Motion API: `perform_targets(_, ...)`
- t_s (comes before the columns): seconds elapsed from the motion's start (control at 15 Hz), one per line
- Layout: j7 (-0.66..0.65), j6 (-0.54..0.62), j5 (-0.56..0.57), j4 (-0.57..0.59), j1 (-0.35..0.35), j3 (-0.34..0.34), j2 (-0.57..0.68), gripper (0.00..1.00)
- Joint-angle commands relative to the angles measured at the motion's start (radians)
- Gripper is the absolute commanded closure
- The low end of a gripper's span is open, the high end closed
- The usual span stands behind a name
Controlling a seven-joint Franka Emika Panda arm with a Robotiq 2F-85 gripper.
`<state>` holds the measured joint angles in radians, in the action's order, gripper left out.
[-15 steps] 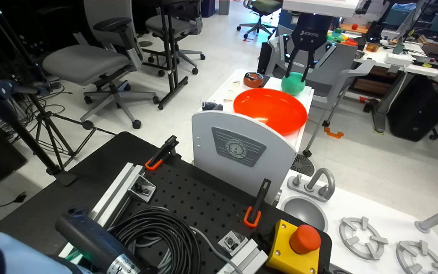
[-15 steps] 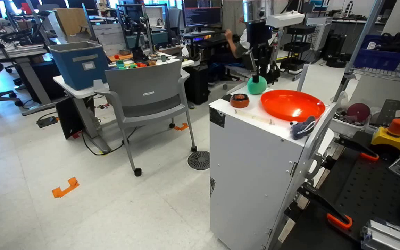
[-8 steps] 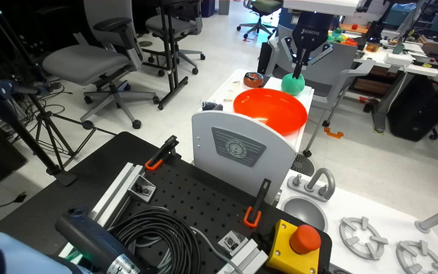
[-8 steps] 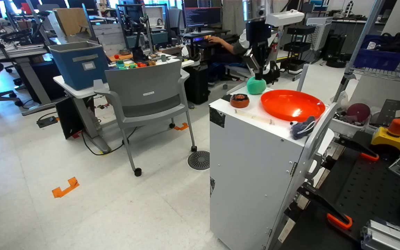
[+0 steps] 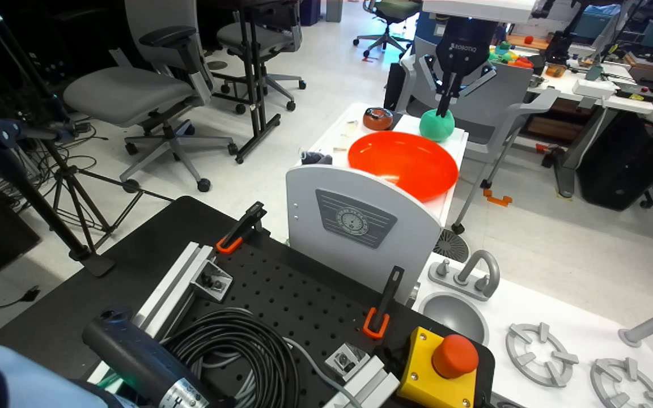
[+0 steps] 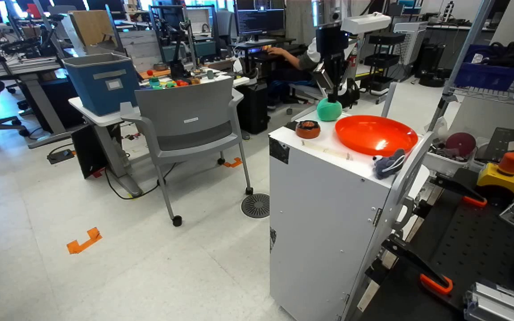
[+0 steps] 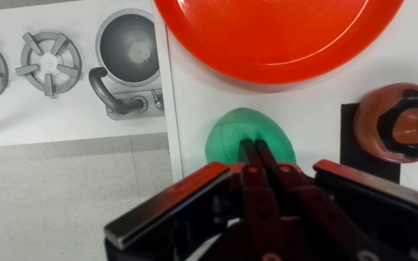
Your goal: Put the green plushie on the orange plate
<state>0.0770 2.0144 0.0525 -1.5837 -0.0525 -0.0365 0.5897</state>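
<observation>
While green plushie (image 7: 245,125) is resting near orange plate (image 7: 274,40), you're holding hand (image 7: 254,142) clamped on plushie's puckered top, presumably pinching fabric for lifting across.

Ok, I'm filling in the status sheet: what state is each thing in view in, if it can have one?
hand, closed, pinching the green plushie
green plushie, gripped, not on the orange plate
orange plate, right side up
monitor, on, showing text
red button, cannot tell whether pressed
blue bin, upright
</observation>
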Motion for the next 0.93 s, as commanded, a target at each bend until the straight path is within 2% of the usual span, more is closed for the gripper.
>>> perform_targets(0.0,0.002,-0.002,0.017,0.007,0.003,-0.002,0.003,0.99)
perform_targets(0.87,-0.053,0.056,0.093,-0.056,0.04,-0.011,-0.057,0.99)
